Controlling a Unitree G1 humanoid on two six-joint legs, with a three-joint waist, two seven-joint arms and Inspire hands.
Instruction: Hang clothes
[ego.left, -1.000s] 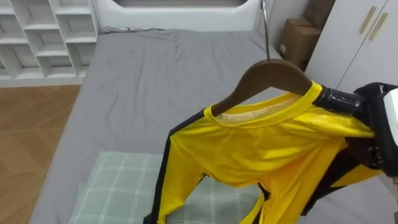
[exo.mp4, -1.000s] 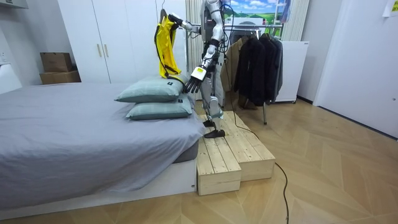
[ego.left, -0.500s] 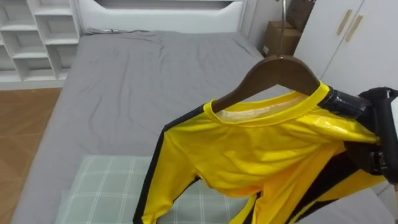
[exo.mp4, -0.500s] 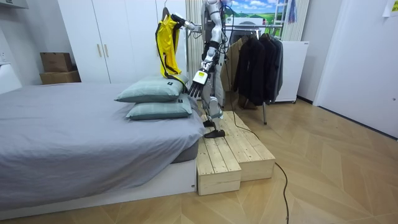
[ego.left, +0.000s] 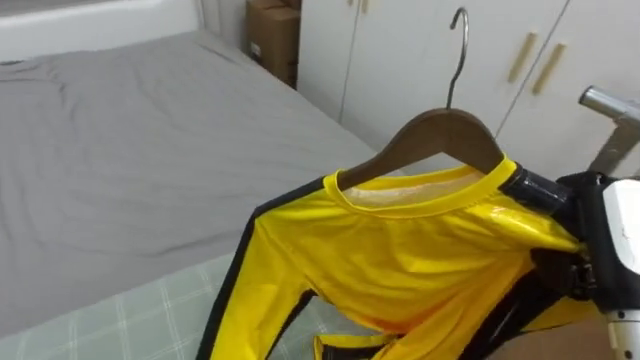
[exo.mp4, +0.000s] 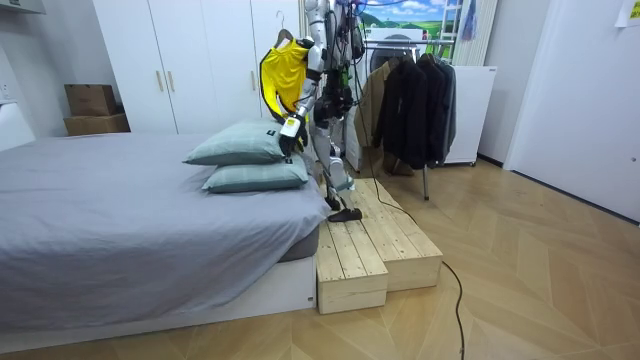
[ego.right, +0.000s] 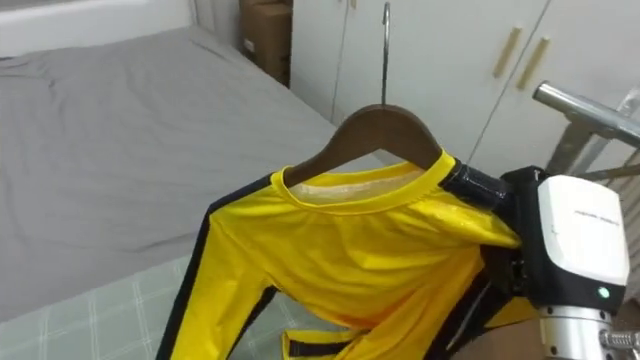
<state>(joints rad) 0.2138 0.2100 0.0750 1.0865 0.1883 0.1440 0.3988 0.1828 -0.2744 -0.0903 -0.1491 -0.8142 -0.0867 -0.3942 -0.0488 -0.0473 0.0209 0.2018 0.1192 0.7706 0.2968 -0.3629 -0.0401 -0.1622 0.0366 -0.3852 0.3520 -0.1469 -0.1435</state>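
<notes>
Okay, yellow black-striped shirt (ego.left: 400, 250) on brown wooden hanger (ego.left: 440, 135); my right hand (ego.left: 550, 195) half covered, grip I can't tell; room view adds rack of dark clothes (exo.mp4: 410, 100).

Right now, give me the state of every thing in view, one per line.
Shirt, draped on the hanger, held in the air.
Hanger, hook free, hooked on nothing.
Right robot hand, at the hanger's end, partly under the shirt.
Left robot hand, low, near the pillows.
Wardrobe doors, shut.
Pillows, stacked on the bed.
Coats, hanging up.
</notes>
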